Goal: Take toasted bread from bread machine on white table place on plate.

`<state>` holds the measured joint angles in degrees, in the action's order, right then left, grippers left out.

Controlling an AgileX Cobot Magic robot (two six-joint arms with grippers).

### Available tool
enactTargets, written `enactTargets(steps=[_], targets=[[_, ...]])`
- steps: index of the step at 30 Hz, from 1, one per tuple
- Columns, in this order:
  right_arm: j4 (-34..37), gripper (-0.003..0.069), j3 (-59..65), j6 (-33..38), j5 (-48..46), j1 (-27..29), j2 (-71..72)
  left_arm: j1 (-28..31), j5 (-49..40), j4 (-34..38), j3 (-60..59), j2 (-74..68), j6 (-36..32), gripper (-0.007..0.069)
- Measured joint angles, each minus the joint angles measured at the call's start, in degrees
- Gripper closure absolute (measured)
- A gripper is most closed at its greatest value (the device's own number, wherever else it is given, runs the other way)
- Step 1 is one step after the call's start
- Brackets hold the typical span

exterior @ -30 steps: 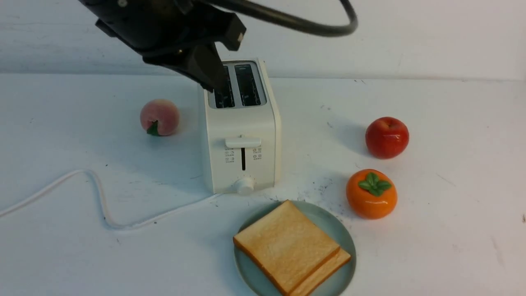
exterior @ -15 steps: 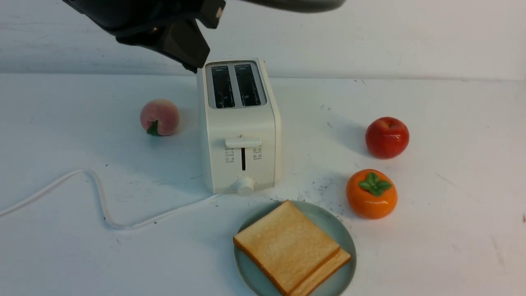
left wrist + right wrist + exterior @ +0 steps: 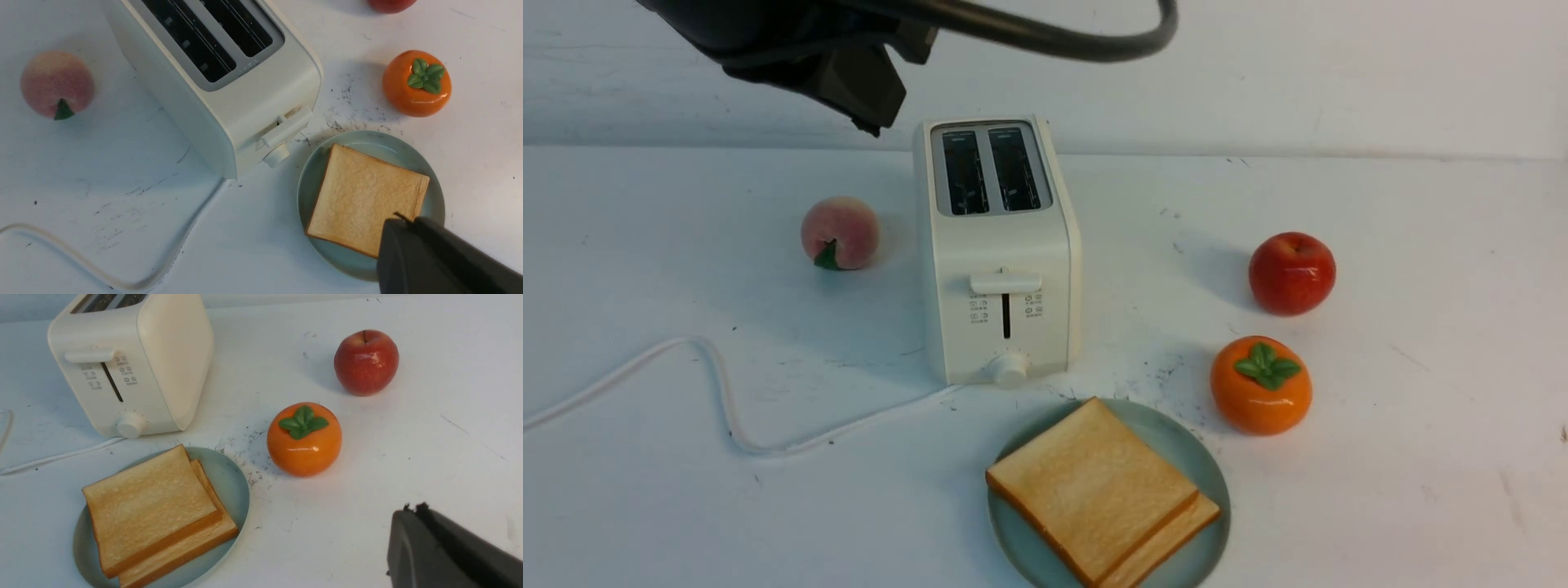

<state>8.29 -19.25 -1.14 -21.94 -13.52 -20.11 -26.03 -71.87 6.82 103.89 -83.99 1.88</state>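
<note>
No legible txt is seen; small icons (image 3: 978, 310) are printed on toaster (image 3: 1005, 237) front, too tiny to be read.

Place: I read this as a robot test lab, not a home | Signs: scuffed white bench (image 3: 1421, 245) against a plain white wall (image 3: 1339, 73), black robot arm (image 3: 768, 33) and cable (image 3: 1094, 45) overhead | Props: bread machine (image 3: 1001, 245), glossy toy-like apple (image 3: 1291, 273) and persimmon (image 3: 1260, 385).

The light is bright, soft and even. Shadows of the bread machine (image 3: 1001, 261) and the apple (image 3: 1292, 273) fall toward the side of the left gripper (image 3: 872, 122), which looks dark and slightly blurred. The apple shows small glare.
</note>
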Motion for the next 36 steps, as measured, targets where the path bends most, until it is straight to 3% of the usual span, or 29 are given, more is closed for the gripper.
enactTargets(steps=[25,36], targets=[[-0.2,0.0646,1.9,0.0,0.3,0.0,0.8,0.0,0.0,0.9,0.0,-0.1,0.2,0.0638],[-8.8,0.0635,9.7,0.0,-0.2,3.0,9.0,0.0,0.0,0.9,0.0,-0.2,0.2,0.063]])
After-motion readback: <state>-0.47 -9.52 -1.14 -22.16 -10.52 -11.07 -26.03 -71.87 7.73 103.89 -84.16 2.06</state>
